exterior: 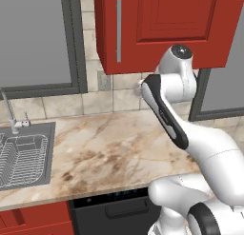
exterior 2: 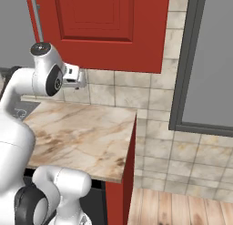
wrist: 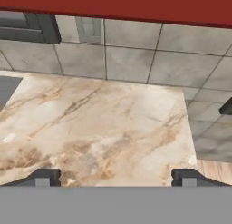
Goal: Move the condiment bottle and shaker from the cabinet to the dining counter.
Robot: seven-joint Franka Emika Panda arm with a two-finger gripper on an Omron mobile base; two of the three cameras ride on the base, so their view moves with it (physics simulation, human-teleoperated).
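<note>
Marble in beige and brown veining tops the table, which serves as the landmark for everything else. Nearest the base, below the table's front edge, sits a black dishwasher panel with a red base cabinet to its left. Over the table's right portion the white arm rises and bends, and the end effector hangs above the marble with its two dark fingertips spread wide apart and nothing between them. From the right base camera the end effector shows as a small grey-white block pointing toward the tiled wall.

At the table's left end a steel sink is sunk into the top, with a wire rack inside it and a chrome faucet at its back edge. At the table's right end the red side panel drops to a wooden floor.

Behind the table runs a beige tiled backsplash, with grey windows on either side. Above the table hangs the cabinet, red, its raised-panel door shut and its vertical silver bar handle near the left edge. The condiment bottle and shaker cannot be seen with the door closed.
</note>
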